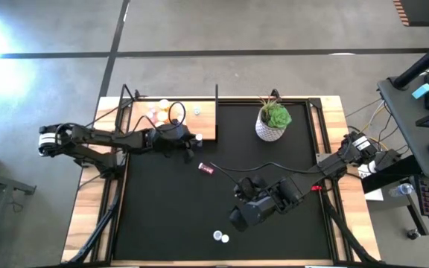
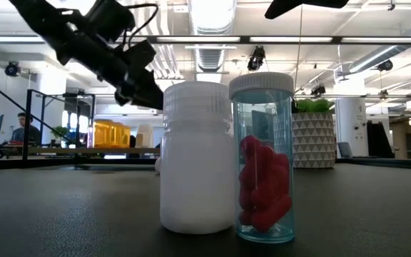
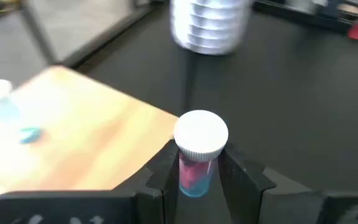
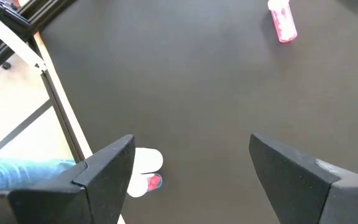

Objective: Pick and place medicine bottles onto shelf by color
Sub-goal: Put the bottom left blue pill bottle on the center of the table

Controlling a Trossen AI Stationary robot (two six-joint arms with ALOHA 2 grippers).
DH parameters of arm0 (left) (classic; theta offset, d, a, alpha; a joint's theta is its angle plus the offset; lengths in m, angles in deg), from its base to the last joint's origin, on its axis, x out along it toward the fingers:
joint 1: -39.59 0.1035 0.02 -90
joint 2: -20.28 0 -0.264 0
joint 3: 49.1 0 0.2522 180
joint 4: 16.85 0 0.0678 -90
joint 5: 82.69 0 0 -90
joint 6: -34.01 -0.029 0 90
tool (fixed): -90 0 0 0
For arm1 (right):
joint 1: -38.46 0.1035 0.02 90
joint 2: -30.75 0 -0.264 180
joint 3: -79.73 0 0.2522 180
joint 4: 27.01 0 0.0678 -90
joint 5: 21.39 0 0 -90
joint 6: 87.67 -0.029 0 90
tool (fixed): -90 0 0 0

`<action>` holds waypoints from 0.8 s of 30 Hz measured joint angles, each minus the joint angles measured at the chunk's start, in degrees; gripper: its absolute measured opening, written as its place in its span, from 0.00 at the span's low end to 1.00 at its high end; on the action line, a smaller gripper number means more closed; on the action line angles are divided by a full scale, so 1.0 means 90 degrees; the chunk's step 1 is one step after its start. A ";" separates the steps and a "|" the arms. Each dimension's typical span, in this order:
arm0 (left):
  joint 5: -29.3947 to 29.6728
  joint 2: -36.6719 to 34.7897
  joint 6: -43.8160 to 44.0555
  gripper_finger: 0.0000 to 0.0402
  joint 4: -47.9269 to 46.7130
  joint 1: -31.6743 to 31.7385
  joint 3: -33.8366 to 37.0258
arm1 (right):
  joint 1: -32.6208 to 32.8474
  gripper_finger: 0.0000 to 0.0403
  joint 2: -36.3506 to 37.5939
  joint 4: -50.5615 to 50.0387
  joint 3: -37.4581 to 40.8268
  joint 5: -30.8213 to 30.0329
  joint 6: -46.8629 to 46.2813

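The left tool [image 3: 194,180] is pinching a small clear bottle [image 3: 199,152] with a white cap and pink pills inside, held upright between its two dark fingers [image 3: 161,177]. In the high view this tool [image 1: 193,141] hangs just past the near right corner of the wooden shelf [image 1: 207,123], over the black mat [image 1: 162,208]. On the shelf stand several small bottles [image 1: 157,113], among them an orange one and pale ones, grouped toward its left part.

The right tool [image 4: 191,171] hovers over the mat with its fingers spread wide and nothing between them; from above it [image 1: 246,212] sits near the middle of the mat's front half. A pink bottle [image 1: 205,169] lies on its side on the mat between the two arms. Two more bottles stand touching near the front edge: a white one [image 2: 196,157] and a clear one with red pills [image 2: 262,157]. A green plant in a white pot [image 1: 272,121] stands at the back of the mat, right of the shelf
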 joint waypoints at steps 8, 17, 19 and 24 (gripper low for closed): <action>0.1536 -0.0033 0.0836 0.20 -0.0151 0.0003 -0.0157 | -0.0002 0.76 0.0000 0.0067 0.0000 0.0000 -0.0002; 0.2432 0.0330 0.1482 0.20 0.0036 0.0002 -0.0157 | 0.0000 0.76 0.0000 0.0064 0.0000 0.0000 -0.0005; 0.2470 0.0471 0.1491 0.20 0.0117 0.0002 -0.0155 | 0.0000 0.76 0.0000 0.0069 0.0000 0.0000 -0.0012; 0.2746 0.0854 0.1763 0.20 0.0332 0.0000 -0.0155 | 0.0000 0.76 0.0000 0.0076 0.0000 0.0000 -0.0006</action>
